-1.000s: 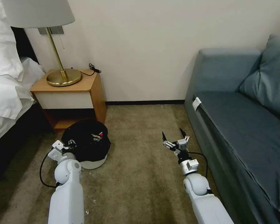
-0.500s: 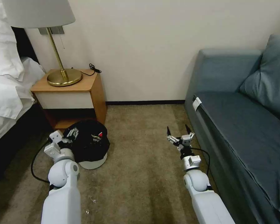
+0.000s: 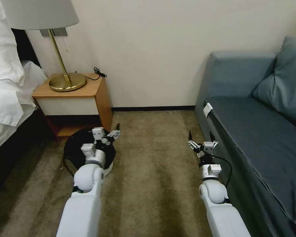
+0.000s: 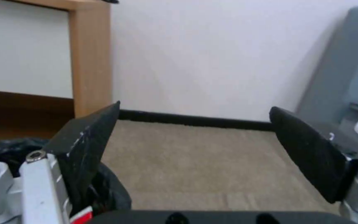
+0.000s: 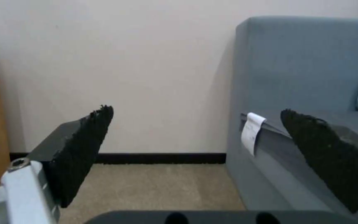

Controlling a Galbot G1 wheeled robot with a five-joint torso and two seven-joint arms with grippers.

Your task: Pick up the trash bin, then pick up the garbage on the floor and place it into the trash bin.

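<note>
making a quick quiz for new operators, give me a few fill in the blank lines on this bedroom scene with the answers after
1. The left gripper hangs over the ____ bag lining the trash bin.
2. The right gripper hangs beside the blue ____.
3. Both grippers are ____.
4. The lamp stands on the wooden ____.

Answers: black; sofa; open; nightstand

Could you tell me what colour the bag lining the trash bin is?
Black, over the white trash bin; head view shows it best.

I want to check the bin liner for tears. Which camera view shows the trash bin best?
The head view: the trash bin stands on the carpet by the nightstand, its black bag and white base visible, though the left tool and arm cover part of it. The left wrist view catches a strip of bag.
</note>
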